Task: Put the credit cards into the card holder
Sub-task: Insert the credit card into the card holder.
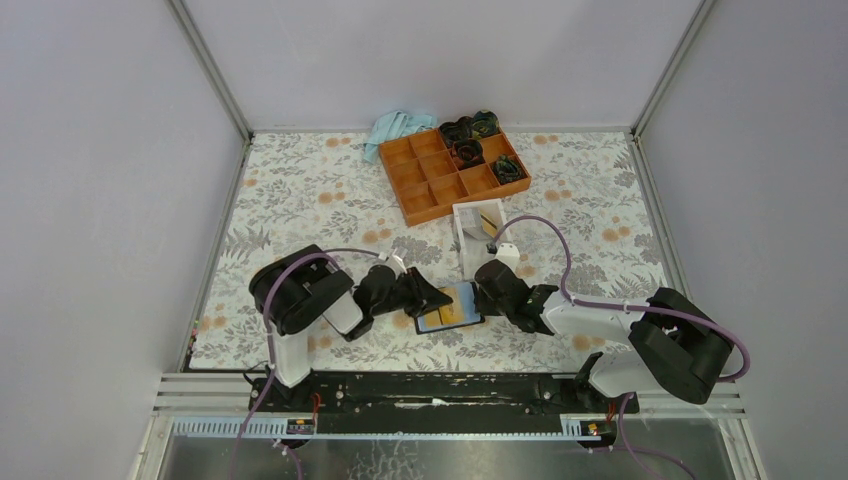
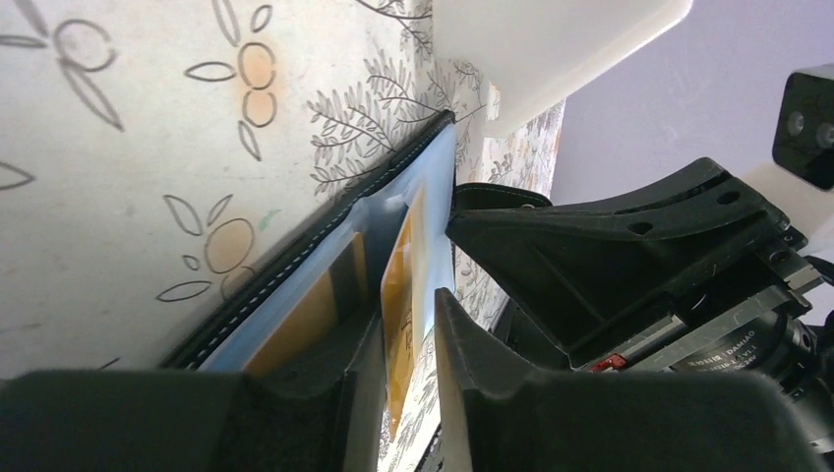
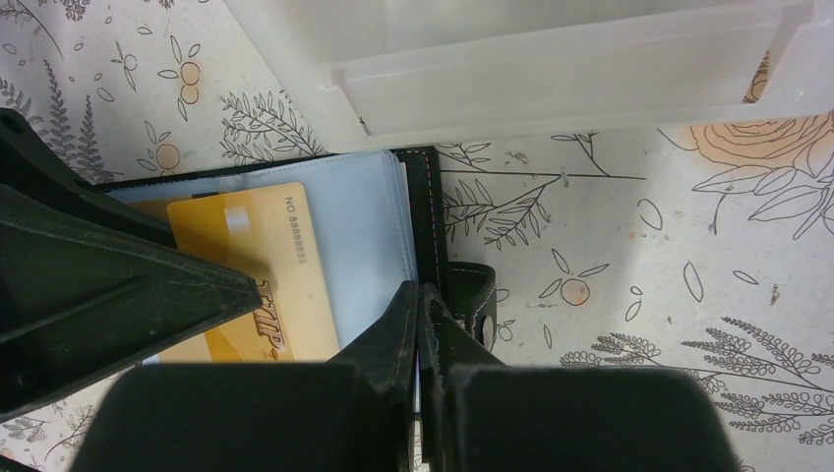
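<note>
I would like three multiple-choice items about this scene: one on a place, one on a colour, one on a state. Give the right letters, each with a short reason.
1. The white box stands: A) just beyond the card holder, on its far side; B) left of it; C) nearer than it.
2. The holder's lining is: A) red; B) green; C) light blue.
3. The card holder is: A) snapped shut; B) lying open; C) standing upright.

1 A: the top view shows the box behind it.
2 C: the right wrist view shows blue.
3 B: a credit card shows against the open lining.
</note>
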You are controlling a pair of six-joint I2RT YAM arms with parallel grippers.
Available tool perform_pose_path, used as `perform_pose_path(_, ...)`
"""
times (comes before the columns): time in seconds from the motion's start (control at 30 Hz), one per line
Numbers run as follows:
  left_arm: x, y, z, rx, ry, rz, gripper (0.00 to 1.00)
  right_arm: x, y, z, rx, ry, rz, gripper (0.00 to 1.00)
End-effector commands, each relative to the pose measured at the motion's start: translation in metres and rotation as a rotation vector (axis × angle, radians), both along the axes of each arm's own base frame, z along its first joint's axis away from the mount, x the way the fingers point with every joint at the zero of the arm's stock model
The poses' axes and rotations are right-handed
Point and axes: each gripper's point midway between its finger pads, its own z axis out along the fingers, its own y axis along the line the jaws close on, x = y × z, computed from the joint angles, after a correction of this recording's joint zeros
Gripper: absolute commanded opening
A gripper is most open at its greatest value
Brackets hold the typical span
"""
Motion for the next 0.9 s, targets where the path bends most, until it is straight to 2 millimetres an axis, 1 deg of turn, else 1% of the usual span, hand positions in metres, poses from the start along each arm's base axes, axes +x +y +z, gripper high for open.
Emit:
perform_pose_path(0.0,-0.011,0.011,-0.025,0.143,0.032,-0.025,0.34,-0.022,-0.014,-0.024,-0.065,0.095,0.032,0.00)
perform_pose_path(0.1,-0.009,0.014,-0.026,0.197,0.020,-0.028,0.40,-0.021,-0.013,-0.023,-0.065,0.092,0.032,0.00)
perform_pose_path(0.13,-0.008,0.015,-0.026,0.216,0.017,-0.028,0.41,-0.021,-0.014,-0.023,-0.065,0.092,0.032,0.00)
perform_pose_path(0.37,-0.005,0.025,-0.031,0.344,0.020,-0.037,0.43,-0.021,-0.014,-0.022,-0.063,0.087,0.031,0.00)
perform_pose_path(0.57,-0.006,0.036,-0.035,0.463,0.021,-0.048,0.48,-0.021,-0.014,-0.021,-0.062,0.087,0.032,0.00)
perform_pose_path(0.7,-0.004,0.036,-0.033,0.511,0.013,-0.064,0.50,-0.020,-0.012,-0.021,-0.061,0.084,0.036,0.00)
perform_pose_path(0.87,-0.008,0.037,-0.036,0.554,0.025,-0.091,0.51,-0.019,-0.012,-0.019,-0.062,0.083,0.039,0.00)
